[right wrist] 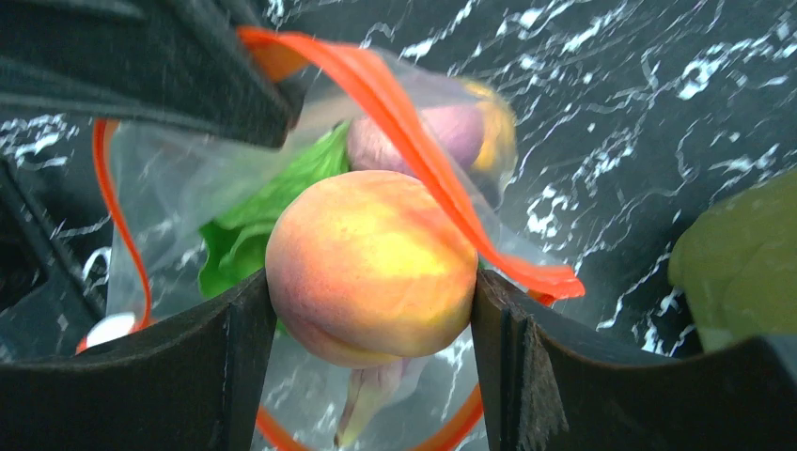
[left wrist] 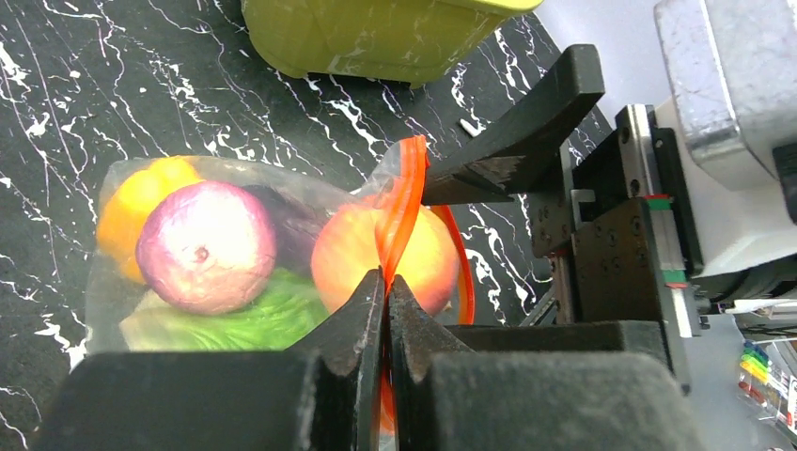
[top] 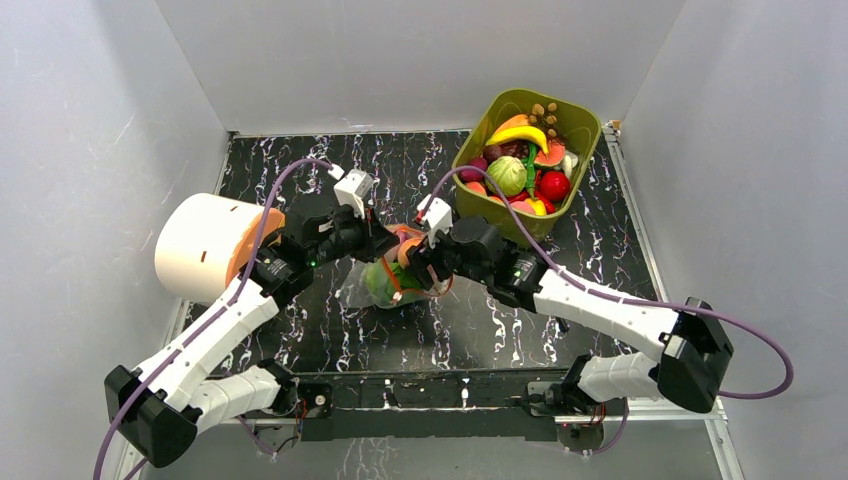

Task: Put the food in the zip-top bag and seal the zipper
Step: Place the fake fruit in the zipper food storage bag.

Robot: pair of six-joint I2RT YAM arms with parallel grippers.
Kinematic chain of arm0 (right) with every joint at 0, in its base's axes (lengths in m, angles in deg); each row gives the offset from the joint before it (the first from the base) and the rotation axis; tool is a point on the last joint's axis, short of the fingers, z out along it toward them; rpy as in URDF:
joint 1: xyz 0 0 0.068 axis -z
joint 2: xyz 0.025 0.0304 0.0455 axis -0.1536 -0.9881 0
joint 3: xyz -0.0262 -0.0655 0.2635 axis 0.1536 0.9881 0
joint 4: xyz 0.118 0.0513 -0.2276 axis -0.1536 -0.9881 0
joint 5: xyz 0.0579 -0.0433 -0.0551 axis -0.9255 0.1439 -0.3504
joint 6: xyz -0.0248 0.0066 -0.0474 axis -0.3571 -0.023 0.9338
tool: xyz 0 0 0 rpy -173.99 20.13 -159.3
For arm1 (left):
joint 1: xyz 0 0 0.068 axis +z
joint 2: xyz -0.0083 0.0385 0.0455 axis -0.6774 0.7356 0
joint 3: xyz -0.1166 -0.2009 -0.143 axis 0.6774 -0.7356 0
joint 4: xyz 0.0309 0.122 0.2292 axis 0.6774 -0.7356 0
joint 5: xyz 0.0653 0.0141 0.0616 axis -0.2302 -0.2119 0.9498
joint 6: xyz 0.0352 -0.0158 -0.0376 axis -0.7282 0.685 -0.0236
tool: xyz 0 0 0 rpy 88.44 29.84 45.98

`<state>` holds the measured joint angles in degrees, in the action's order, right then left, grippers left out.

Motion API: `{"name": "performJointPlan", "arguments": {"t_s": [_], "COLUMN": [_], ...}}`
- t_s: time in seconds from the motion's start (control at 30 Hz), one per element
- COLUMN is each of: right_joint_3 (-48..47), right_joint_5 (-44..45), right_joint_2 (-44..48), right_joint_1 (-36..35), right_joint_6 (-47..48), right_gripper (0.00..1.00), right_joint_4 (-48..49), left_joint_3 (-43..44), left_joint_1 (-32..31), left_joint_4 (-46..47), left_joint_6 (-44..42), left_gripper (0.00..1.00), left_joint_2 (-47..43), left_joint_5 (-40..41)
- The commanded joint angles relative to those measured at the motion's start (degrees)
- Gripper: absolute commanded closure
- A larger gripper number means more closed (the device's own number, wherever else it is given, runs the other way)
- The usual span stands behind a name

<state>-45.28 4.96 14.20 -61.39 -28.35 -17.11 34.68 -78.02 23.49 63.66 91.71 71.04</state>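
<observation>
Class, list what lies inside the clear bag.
Through the bag: a round purple vegetable, a yellow pepper, lettuce. A peach, in the right claw, sits at the mouth. Whatever lies beneath them is covered.

I see an olive-green tub [top: 592,135] at the far right corner of the black marbled table [top: 600,240]. A white cylinder [top: 200,247] with an orange end lies on its side at the table's left edge. Plain white walls [top: 400,60] enclose three sides.
</observation>
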Motion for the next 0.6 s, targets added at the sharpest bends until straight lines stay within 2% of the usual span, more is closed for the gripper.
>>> {"name": "performJointPlan", "arguments": {"t_s": [0.0,0.07,0.17,0.57], "right_joint_3": [3.72,3.86,3.47,-0.05], "right_joint_5": [4.88,5.04,4.92,0.33], "right_joint_2": [-1.99,-2.34,-1.92,2.50], "right_joint_1": [-0.18,-0.16,-0.18,-0.18], "right_joint_6": [2.33,2.36,2.23,1.56], "right_gripper": [0.41,0.39,0.28,0.11], "right_joint_4": [9.39,9.91,9.95,6.25], "left_joint_3": [-1.01,-1.28,-1.62,-2.10], "left_joint_1": [-0.13,-0.13,-0.13,-0.13], "left_joint_4": [3.91,4.40,4.40,3.77], "left_joint_6": [0.93,1.15,0.92,0.20], "left_gripper": [1.00,1.00,1.00,1.00], "left_joint_2": [-2.54,-2.63,-2.78,-3.36], "left_joint_5": [-3.19,-3.61,-3.46,-1.46]}}
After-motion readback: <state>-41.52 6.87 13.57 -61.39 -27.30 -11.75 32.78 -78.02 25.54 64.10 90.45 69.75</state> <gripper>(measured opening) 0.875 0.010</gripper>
